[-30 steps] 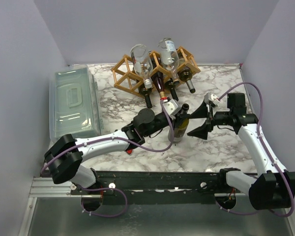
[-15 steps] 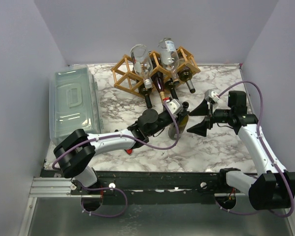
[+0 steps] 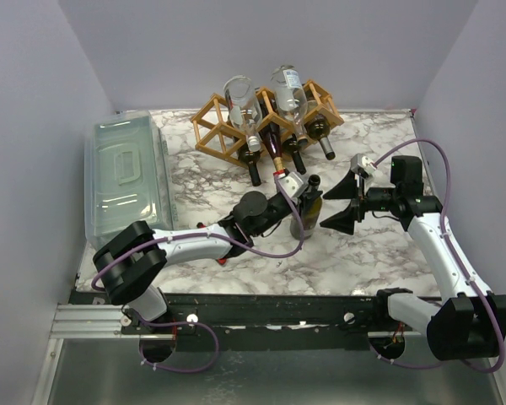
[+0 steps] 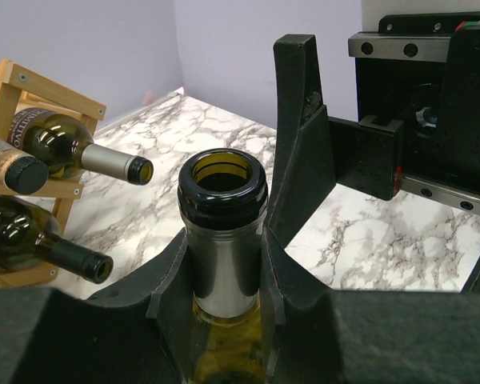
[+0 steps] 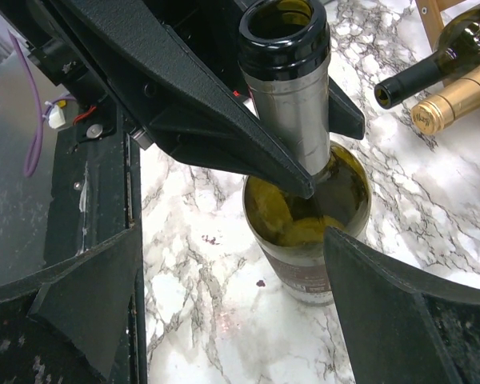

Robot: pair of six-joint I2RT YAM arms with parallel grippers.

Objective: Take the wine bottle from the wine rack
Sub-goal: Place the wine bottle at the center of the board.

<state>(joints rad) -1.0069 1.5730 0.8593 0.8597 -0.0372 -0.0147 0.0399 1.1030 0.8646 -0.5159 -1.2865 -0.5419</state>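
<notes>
The left pincer (image 3: 309, 191) is closed tight on the neck of a wine bottle (image 3: 307, 216), one finger on each side of the grey foil sleeve just below the dark glass lip. In the left wrist view the fingers (image 4: 170, 280) flank the neck, and the open mouth of the wine bottle (image 4: 222, 190) stands directly above them. The bottle is held upright, its olive-green body hanging below the pincer with the base at the marble table (image 3: 371, 253); whether the base rests on the surface cannot be told. The right pincer (image 3: 338, 205) stands spread wide and holds nothing. It faces the bottle from the side opposite the left pincer, and its two fingers bracket the space just beside the bottle without touching it. From the right wrist camera the wine bottle (image 5: 306, 232) sits ahead of the right pincer (image 5: 232, 240), between the two finger lines. The wine rack (image 3: 209, 128) lies beyond the left pincer, toward the far edge of the table and well apart from the held bottle. Other bottles (image 3: 297, 101) lie in its cells, necks pointing back toward the pincers. Seen from the left wrist, the wine rack (image 4: 34, 86) is to the pincer's left. A clear lidded tub (image 3: 126, 173) sits farther left, at the table's edge.
</notes>
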